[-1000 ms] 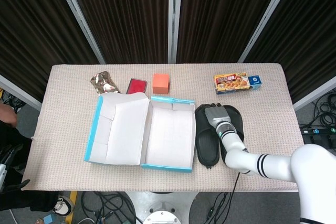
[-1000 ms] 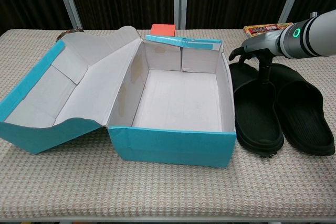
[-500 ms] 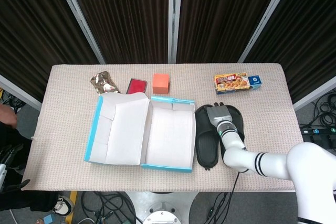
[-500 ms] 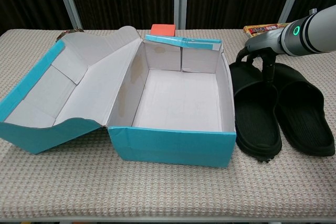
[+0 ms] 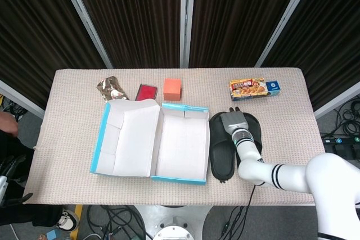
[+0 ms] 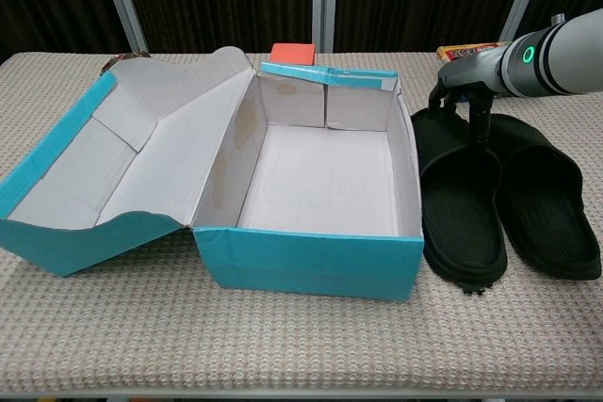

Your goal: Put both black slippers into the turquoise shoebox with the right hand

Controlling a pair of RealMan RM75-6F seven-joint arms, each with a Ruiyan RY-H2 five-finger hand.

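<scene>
right hand point(image 6: 468, 91): mine, reaching down at the strap ends of the two slippers. My dark fingers dip between the pair, but I cannot tell whether they pinch a strap or only touch it.
left hand: at the far left edge of the head view.
left black slipper point(image 6: 459, 212): flat on the tabletop, just beside the shoebox's right wall, sole down; in the chest view its heel points toward the camera.
right black slipper point(image 6: 549, 202): lying alongside the first, touching or nearly so. Neither is in the box yet.
turquoise shoebox point(image 5: 179, 179): open, its white interior showing nothing inside, lid point(image 5: 121, 139) folded flat to the left. With the slippers right next to it, I judge each needs only a short lift and carry.
why my hand is there: the straps look like the easiest part to hook, so I judge I am setting up the grasp on the nearer slipper.
tabletop point(image 5: 67, 99): covered in a beige woven cloth.
other things: a curry box point(image 5: 254, 89), an orange block point(image 5: 172, 89), a red case point(image 5: 147, 92) and a foil packet point(image 5: 111, 88) along the far edge, well apart from my work.
room: dark pleated curtains with metal posts behind.
</scene>
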